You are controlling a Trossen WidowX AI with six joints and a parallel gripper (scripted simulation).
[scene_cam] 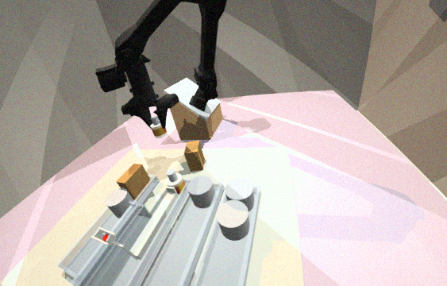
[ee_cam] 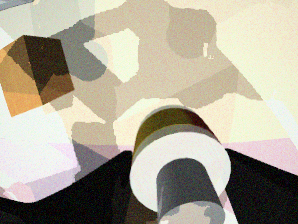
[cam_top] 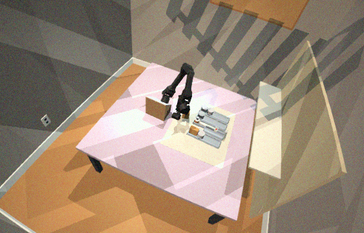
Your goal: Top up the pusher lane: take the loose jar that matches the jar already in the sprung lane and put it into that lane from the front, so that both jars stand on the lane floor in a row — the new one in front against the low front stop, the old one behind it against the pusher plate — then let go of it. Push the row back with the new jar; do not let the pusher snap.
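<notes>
A jar with a white shoulder, grey cap and amber body is between the fingers of my gripper. The gripper is shut on it and holds it upright or slightly tilted, above the surface in front of the lanes. A matching jar stands at the front end of the sprung lane. A long pale strip runs back along that lane behind it. The pusher plate and low front stop are hard to make out. In the top view the arm hides the held jar.
A loose orange block stands near the lane fronts. Another orange block and a grey cylinder are at the outer lane. Several grey cylinders stand in the other lanes. A brown box is close behind the gripper.
</notes>
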